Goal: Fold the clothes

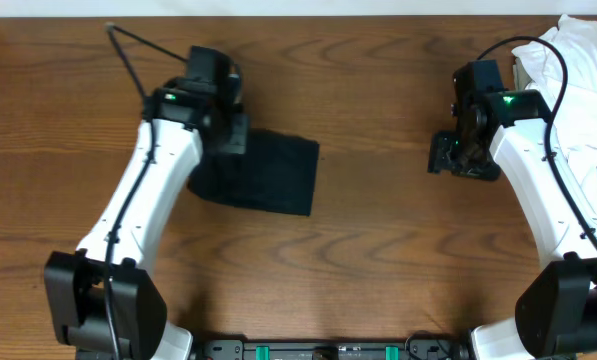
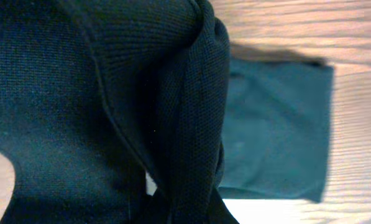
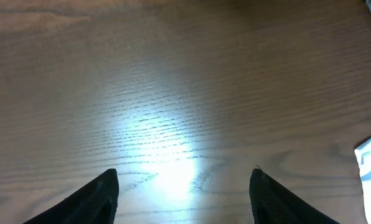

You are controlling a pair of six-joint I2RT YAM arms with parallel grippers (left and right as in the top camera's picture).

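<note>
1. dark garment (image 2: 110, 93): knit cloth is heaped right against the left wrist lens, with a thick ridge rising toward it. Beyond the ridge, a flat folded panel lies on the table (image 2: 359, 93). The whole piece sits beneath and just to the right of the left pincer (image 1: 230, 128).

2. left pincer: the jaws are buried in cloth. They are clenched, and the raised ridge hints at a grasp.

3. right pincer (image 3: 185, 202): released, with the fingers spread wide, nothing between them and bare wood below. It is well apart from the dark garment.

4. white clothes (image 1: 578, 70): an unfolded heap behind and to the outer side of the right pincer. One corner shows at the edge of its wrist view.

Hazards to note:
- If the left pincer holds more than one layer, you likely drag the flat panel along and undo the fold already made.
- If its hold slackens, the ridge may drop mid-carry and land creased.
- With the lens smothered, you place the edge blind, so rely on the overhead view.
- The right arm's cable drapes over the white heap, and a swing may snag and scatter it.
</note>
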